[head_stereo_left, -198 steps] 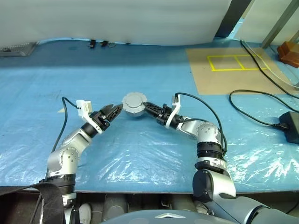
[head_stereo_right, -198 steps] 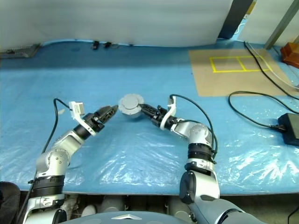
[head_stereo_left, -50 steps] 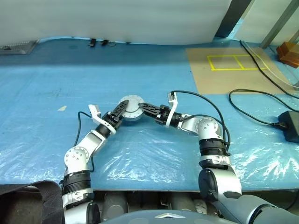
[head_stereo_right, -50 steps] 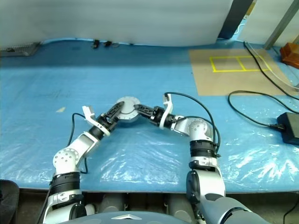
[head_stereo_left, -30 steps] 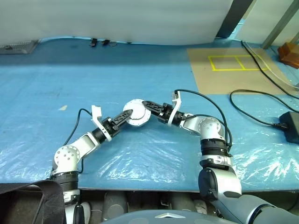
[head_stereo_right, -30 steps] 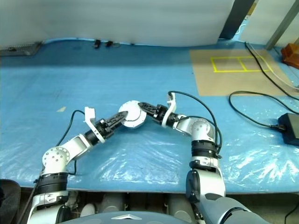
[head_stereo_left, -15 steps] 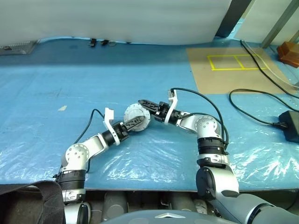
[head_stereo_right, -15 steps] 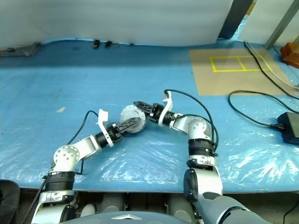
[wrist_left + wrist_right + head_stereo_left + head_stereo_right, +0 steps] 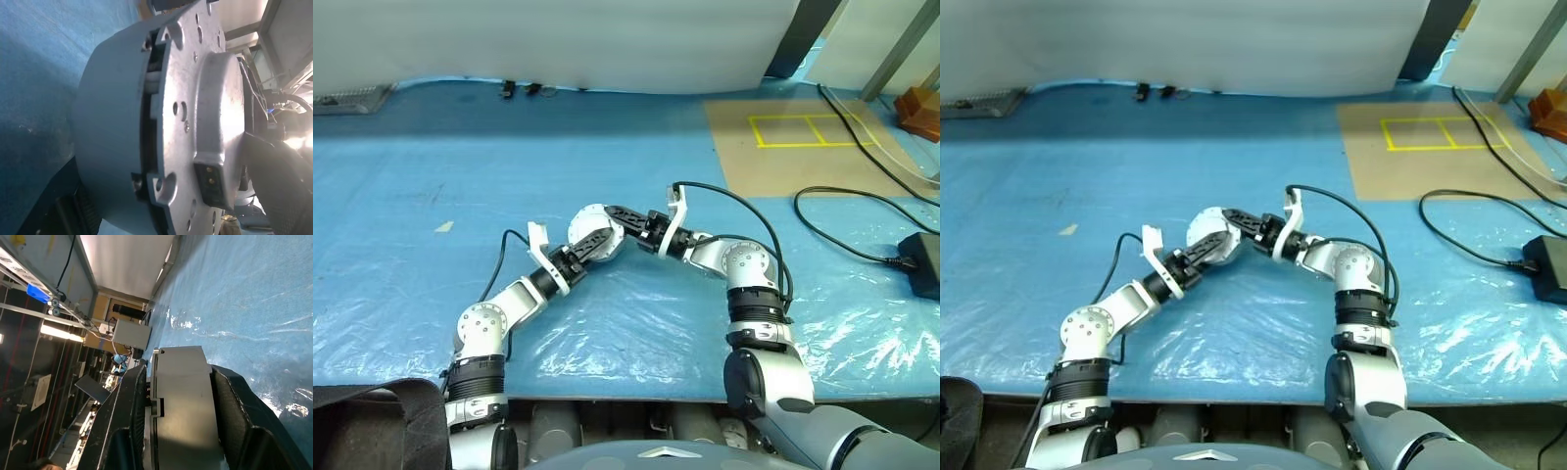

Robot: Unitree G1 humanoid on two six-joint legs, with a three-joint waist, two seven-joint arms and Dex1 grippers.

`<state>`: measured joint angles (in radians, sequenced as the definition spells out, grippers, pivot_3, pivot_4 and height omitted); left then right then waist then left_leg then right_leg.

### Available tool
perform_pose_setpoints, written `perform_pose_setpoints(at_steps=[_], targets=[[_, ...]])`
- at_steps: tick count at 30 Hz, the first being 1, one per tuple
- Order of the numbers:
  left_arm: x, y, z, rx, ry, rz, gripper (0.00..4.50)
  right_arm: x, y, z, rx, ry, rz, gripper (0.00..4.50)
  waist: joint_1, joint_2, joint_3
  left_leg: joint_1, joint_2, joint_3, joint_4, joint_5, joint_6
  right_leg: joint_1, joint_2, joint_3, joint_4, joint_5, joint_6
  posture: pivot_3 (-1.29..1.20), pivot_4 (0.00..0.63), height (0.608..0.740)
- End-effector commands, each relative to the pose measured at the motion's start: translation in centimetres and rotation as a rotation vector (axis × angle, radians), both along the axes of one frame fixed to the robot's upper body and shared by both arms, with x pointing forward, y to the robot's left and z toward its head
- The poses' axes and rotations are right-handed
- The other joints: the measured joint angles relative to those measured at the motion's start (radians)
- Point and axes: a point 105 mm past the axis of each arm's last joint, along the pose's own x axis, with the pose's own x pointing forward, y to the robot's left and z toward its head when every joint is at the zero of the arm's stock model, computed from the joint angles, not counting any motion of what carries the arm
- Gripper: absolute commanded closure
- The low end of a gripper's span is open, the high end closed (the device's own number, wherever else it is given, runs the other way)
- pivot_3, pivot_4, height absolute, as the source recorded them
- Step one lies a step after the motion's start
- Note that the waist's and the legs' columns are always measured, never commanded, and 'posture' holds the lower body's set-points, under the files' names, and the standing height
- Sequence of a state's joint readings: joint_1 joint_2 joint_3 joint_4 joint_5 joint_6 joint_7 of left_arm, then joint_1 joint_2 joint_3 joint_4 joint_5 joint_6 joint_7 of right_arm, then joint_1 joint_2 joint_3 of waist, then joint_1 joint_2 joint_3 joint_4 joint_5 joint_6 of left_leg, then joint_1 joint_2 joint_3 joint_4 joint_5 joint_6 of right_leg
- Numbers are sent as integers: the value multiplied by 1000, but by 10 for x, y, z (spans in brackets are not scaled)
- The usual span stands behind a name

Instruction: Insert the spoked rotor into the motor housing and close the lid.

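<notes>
right gripper [image 9: 612, 211]: jaws pinching the motor housing [image 9: 592, 232], held roughly flat above the blue desk [image 9: 401, 196]. left gripper [image 9: 597, 243]: jaws spread about its lower rim. step: lid closing, apparently. next: press halves flush.

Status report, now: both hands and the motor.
Right hand clamped on the motor housing, held off the blue table. Left hand against the housing's near side, grip unclear. Lid on top, not fully seated. Nothing in the way.
</notes>
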<state>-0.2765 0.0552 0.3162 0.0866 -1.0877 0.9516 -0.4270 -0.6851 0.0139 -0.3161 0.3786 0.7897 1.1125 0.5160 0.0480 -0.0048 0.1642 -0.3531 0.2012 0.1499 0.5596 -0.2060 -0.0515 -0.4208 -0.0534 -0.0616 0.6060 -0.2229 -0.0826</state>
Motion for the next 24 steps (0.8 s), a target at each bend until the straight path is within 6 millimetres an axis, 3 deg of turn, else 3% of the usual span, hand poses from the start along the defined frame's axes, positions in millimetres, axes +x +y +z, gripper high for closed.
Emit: perform_pose_setpoints(at_steps=[1, 16, 19, 24], targets=[[9, 8, 27, -48, -96, 64, 830, -6, 15, 28, 121, -51, 67, 2544, 0, 0, 0, 0, 0, 0, 0, 0, 0, 0, 0, 0, 0, 0, 0, 0, 150, 740], [12, 3, 33, 30, -167, 79, 830, 4, 6, 28, 143, -39, -9, 2544, -1, 0, 0, 0, 0, 0, 0, 0, 0, 0, 0, 0, 0, 0, 0, 0, 150, 740], [11, 3, 30, 56, -170, 72, 830, 10, 3, 27, 119, -58, -54, 1933, -2, 0, 0, 0, 0, 0, 0, 0, 0, 0, 0, 0, 0, 0, 0, 0, 150, 740], [9, 0, 27, 77, -174, 59, 830, 11, 2, 25, 112, -57, -57, 235, 0, 1, 1, 0, 0, 0, 0, 0, 0, 0, 0, 0, 0, 0, 0, 0, 150, 740]])
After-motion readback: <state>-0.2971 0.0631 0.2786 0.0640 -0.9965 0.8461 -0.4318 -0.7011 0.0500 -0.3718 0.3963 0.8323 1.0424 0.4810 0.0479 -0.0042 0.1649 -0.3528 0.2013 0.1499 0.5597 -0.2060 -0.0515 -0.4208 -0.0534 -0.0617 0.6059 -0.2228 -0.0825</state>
